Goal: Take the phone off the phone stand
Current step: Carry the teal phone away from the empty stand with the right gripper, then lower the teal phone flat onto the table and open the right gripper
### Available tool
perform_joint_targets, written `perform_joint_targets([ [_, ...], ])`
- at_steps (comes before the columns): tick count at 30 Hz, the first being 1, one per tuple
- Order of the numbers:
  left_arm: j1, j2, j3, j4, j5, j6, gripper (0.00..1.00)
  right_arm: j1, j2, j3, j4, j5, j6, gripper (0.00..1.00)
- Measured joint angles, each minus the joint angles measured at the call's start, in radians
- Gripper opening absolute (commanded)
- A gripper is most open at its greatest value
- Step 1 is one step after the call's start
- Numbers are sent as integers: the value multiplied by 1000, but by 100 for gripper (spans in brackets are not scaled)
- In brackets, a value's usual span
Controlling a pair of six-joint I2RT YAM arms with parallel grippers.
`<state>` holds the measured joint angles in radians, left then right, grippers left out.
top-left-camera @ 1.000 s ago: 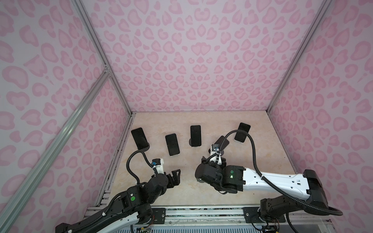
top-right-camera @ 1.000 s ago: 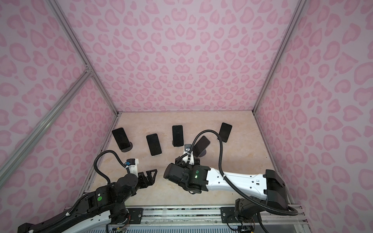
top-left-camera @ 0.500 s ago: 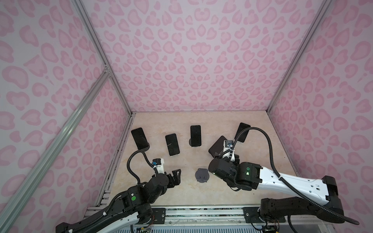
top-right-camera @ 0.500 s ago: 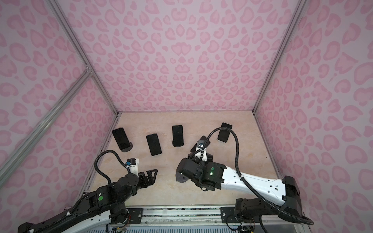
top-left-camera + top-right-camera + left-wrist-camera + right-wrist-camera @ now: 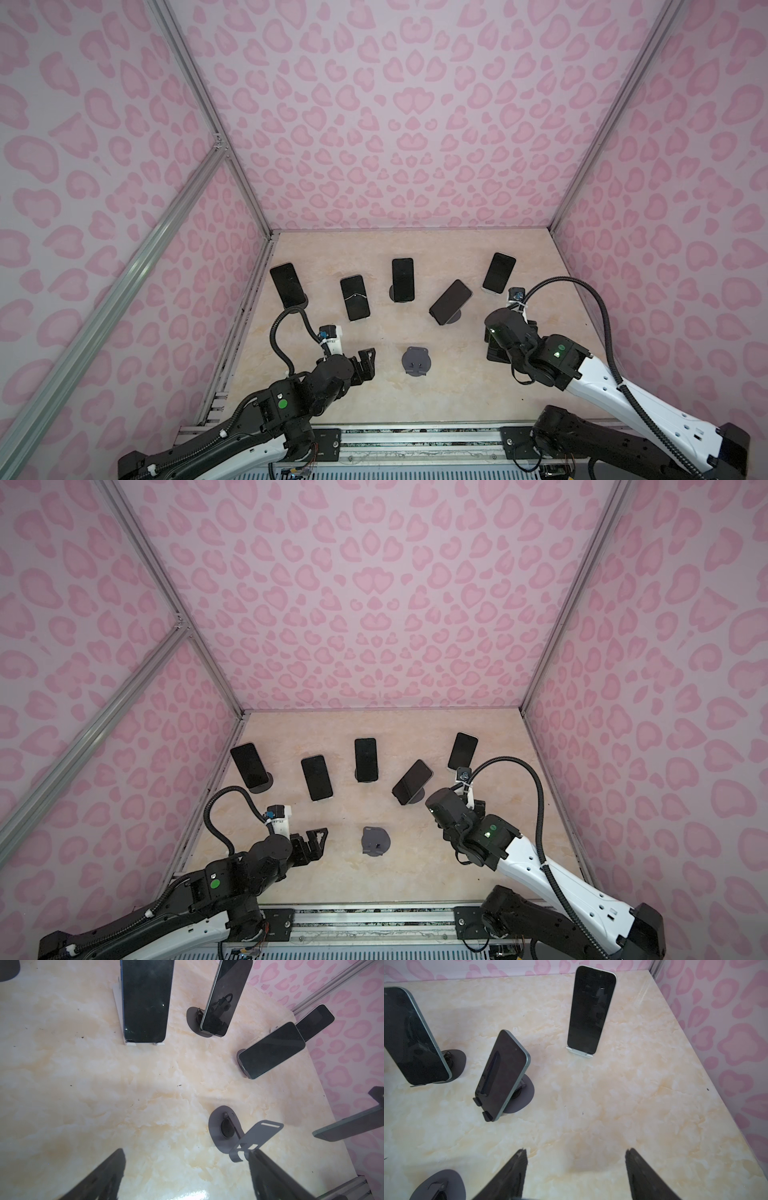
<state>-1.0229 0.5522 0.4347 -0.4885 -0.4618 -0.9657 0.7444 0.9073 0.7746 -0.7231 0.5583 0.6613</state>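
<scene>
Right gripper (image 5: 576,1153) swung to the frame's lower right, off bare phone stand (image 5: 415,361); phone (image 5: 342,1126) looks rigid and slick, so pinch its long edges; left fingers (image 5: 104,1178) spread empty, right still holds the phone.

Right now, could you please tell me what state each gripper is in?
Left gripper: open, empty.
Right gripper: closed on the phone, held clear of the empty phone stand.

We find clear lane over bare table (image 5: 457,399) at front; empty stand (image 5: 416,362) (dead centre) and phone row (image 5: 402,279) behind it obstruct.
</scene>
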Motion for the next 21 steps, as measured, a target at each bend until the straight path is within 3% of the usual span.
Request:
perform_joint_targets([
  [10, 8, 74, 6, 64, 16, 13, 96, -128, 24, -84, 76, -199, -99, 60],
  [21, 35, 95, 11, 101, 41, 47, 96, -219, 111, -99, 146, -319, -151, 60],
])
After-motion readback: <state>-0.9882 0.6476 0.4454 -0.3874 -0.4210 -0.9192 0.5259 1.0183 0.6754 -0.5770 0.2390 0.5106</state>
